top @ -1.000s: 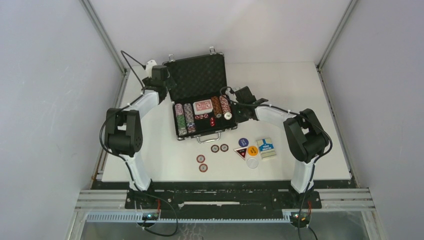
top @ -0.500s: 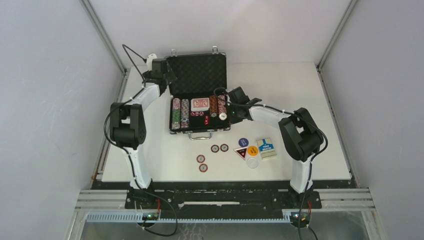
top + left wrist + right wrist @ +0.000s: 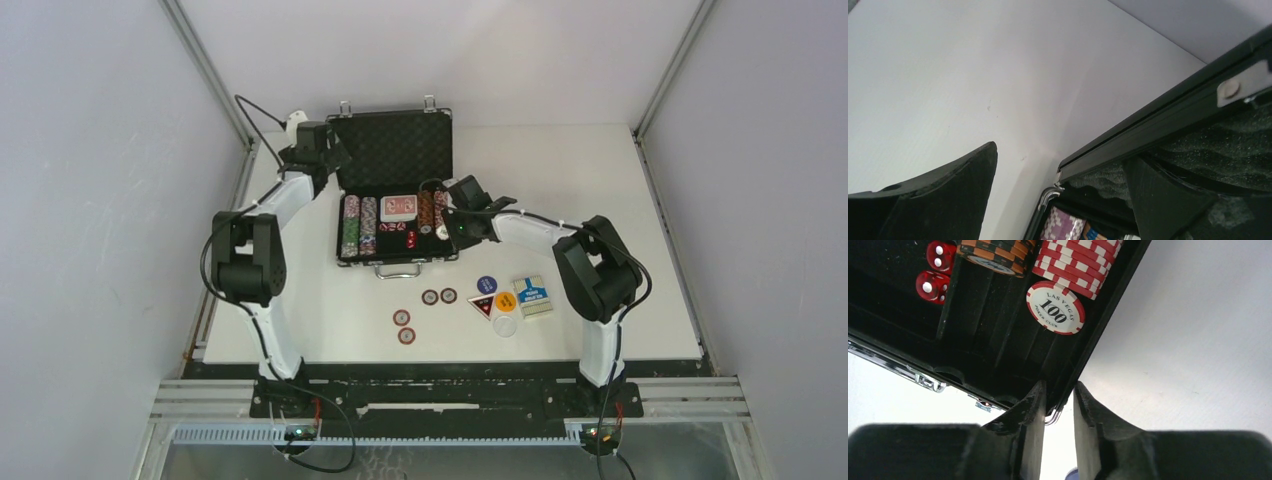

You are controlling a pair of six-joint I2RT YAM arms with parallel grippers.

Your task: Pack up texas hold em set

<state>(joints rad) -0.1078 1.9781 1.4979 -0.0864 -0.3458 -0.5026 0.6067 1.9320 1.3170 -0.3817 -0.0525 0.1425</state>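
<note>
White table (image 3: 600, 180) is walled in grey; case (image 3: 395, 150), cropped in wrist views, is straddled by wide-open left gripper (image 3: 1063, 155) and narrowly parted right gripper (image 3: 1059, 387).

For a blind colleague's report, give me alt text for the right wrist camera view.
The right gripper, jaws slightly parted, straddles a side wall of the black case. Inside lie a red-and-white 100 chip, chip rows and two red dice.

One case (image 3: 395, 150); four loose chips (image 3: 401, 317); one blue deck (image 3: 533, 296).

Bright, even light — soft shadows, wrist foregrounds blurred.
</note>
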